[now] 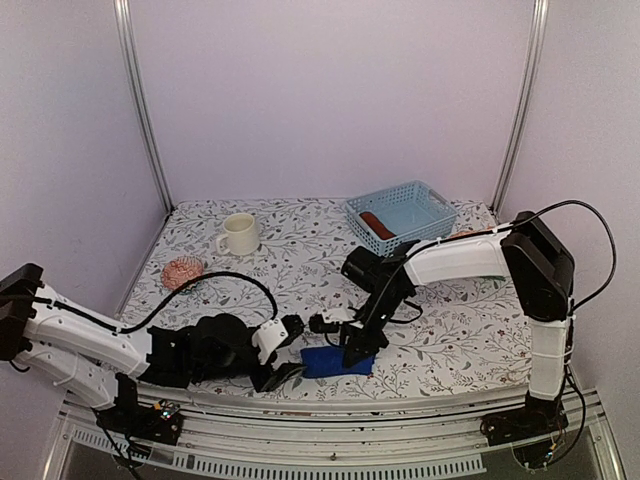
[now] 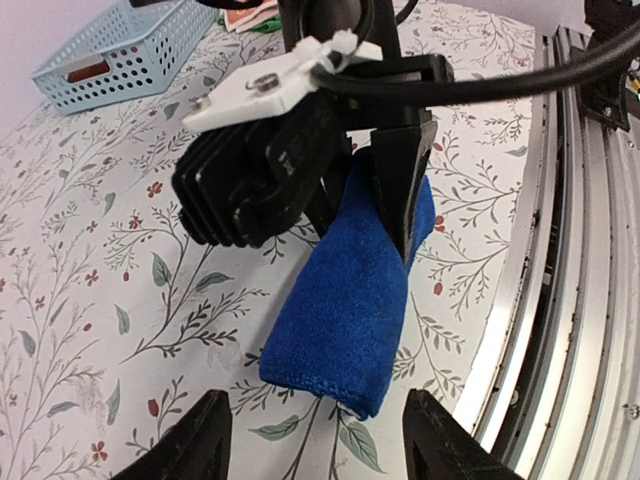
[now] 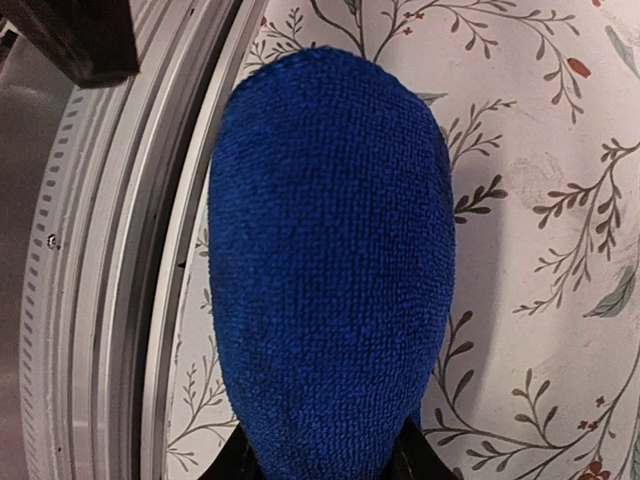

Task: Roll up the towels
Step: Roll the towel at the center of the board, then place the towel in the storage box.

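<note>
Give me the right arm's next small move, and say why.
Probably open and let go of it: the right claw grips the royal-blue terry towel, which looks fully rolled, and a rust-brown towel roll already lies in the pale blue plastic lattice basket, so this one likely goes there too, after some adjusting on the table.

No text, label, brand, number or sign can be read on anything in any view.

Rolled blue towel — clamped by right pincer, left pincer gaping.
</note>
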